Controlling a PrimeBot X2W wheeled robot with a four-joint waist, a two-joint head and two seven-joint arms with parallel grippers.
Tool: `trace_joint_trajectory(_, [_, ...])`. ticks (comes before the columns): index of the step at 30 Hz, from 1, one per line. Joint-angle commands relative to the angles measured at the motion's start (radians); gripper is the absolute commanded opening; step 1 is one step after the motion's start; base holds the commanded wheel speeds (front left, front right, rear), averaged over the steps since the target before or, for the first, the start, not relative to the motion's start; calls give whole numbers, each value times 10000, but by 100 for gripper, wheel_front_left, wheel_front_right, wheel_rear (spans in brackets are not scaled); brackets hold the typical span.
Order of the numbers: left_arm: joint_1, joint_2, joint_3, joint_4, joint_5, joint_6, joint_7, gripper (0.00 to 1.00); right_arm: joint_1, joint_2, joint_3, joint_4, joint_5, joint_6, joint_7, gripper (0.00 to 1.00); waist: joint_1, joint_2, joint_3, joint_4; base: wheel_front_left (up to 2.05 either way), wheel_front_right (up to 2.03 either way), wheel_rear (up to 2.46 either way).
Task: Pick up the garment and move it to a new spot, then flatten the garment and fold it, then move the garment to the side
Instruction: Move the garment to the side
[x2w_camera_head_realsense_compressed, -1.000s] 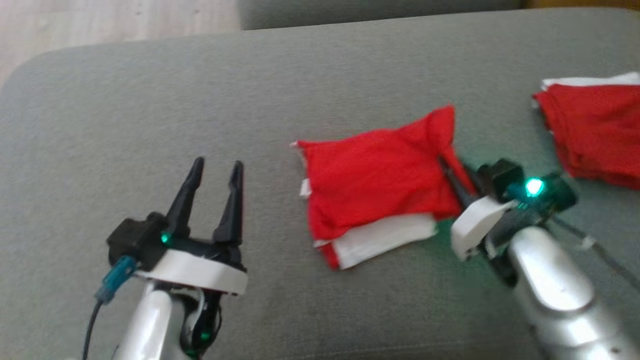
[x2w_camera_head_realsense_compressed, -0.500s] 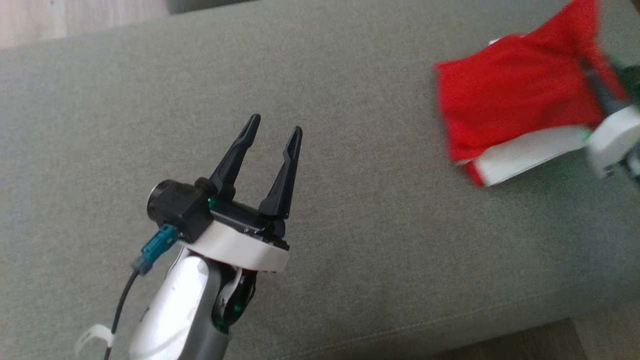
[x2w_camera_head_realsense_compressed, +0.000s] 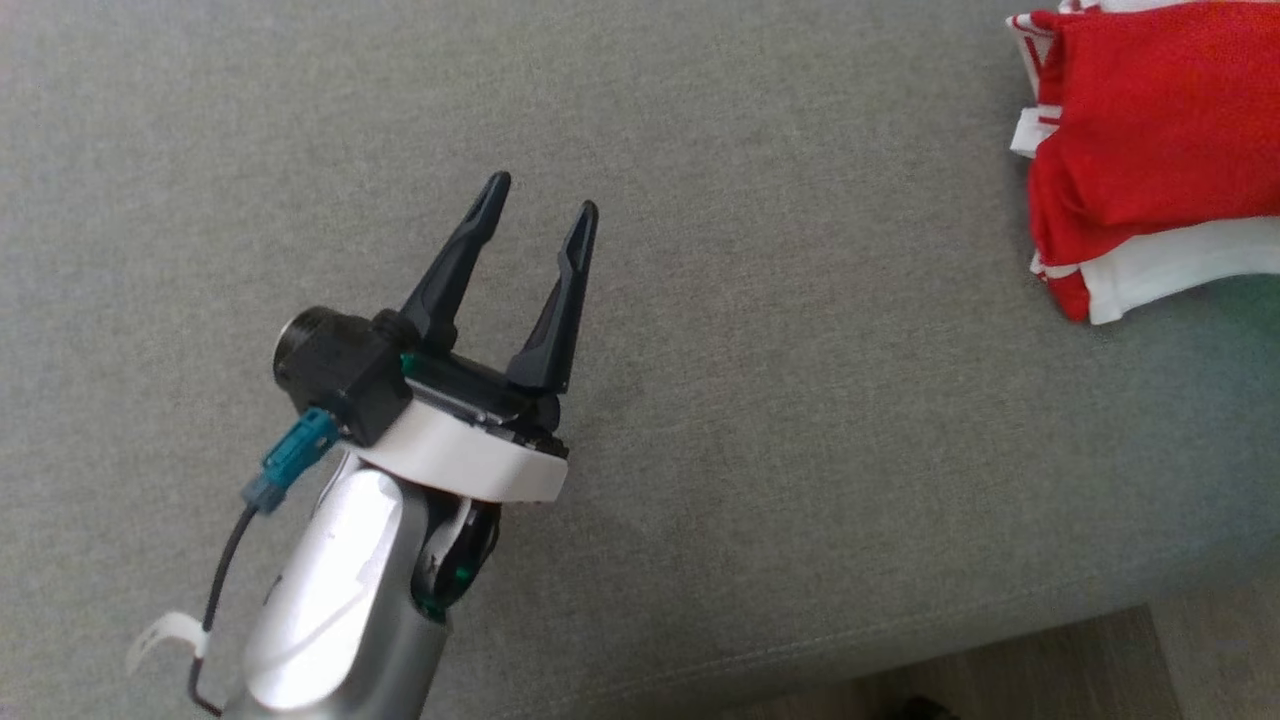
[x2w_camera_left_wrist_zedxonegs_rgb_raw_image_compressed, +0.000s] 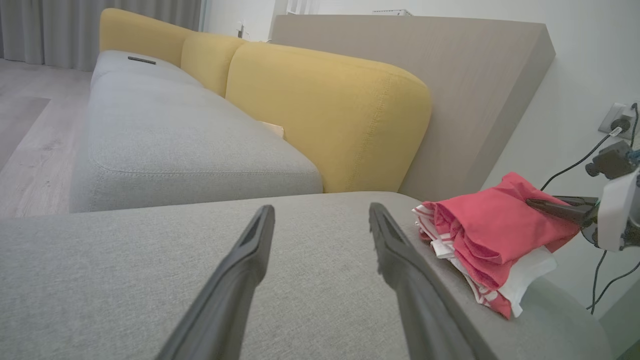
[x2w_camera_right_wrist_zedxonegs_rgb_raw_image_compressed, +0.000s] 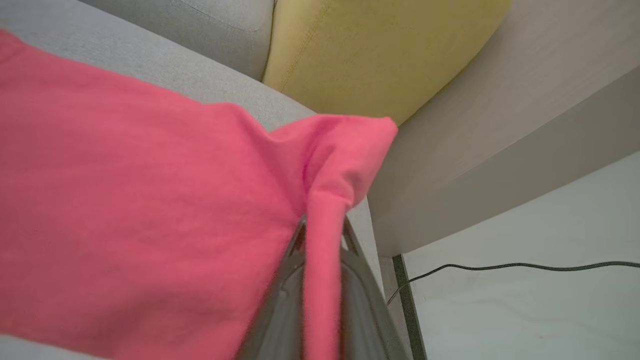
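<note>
right claw pinching the folded garment at the seat's end, left claw idle

your right claw (x2w_camera_right_wrist_zedxonegs_rgb_raw_image_compressed: 322, 235) is clamped narrow on a raised ridge of the red garment (x2w_camera_left_wrist_zedxonegs_rgb_raw_image_compressed: 495, 220), which lies folded, white layers showing underneath, on the grey seat (x2w_camera_head_realsense_compressed: 700, 200) just past the end of the yellow back cushion (x2w_camera_left_wrist_zedxonegs_rgb_raw_image_compressed: 325, 115), beside the wooden side panel (x2w_camera_left_wrist_zedxonegs_rgb_raw_image_compressed: 450, 75). that edge grip reads as a way to shift the bundle whole, so the fold looks done and the move aside seems the step in hand. your left claw (x2w_camera_head_realsense_compressed: 542, 195) stands wide and empty above bare seat in front of the cushion, well apart from the cloth, likely parked so it won't snag the fold.
</note>
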Motion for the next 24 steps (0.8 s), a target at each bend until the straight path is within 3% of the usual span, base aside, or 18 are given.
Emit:
trace_joint_trajectory(1, [-331, 43, 343, -336, 115, -55, -51, 100, -185, -200, -170, -104, -124, -9, -106, 0, -2, 0, 232, 37, 0, 0, 0])
trace_joint_trajectory(3, [-383, 43, 414, -333, 170, -88, -51, 100, -199, -63, -297, 24, -246, -9, -220, 0, -2, 0, 373, 33, 0, 0, 0])
trace_joint_trajectory(4, [-406, 43, 454, -334, 197, -104, -51, 100, -207, 3, -357, 63, -312, -9, -270, 15, -2, 0, 427, 29, 0, 0, 0])
trace_joint_trajectory(5, [-422, 43, 491, -335, 221, -120, -51, 100, -207, 66, -421, 95, -381, -9, -315, 69, -2, 0, 466, 27, 0, 0, 0])
trace_joint_trajectory(6, [-431, 43, 527, -332, 241, -134, -51, 100, -204, 139, -501, 129, -430, -9, -334, 100, -2, 0, 487, 23, 0, 0, 0])
trace_joint_trajectory(18, [-145, 43, 881, -305, 96, -212, -51, 100, 88, 897, -1043, -513, -835, -9, -747, 100, -2, 0, -432, -13, 0, 0, 0])
trace_joint_trajectory(24, [374, 43, 1087, -431, -182, -58, -51, 100, 606, 1845, -1019, -1825, -117, -9, -975, 100, -2, 0, -1448, 171, 0, 0, 0])
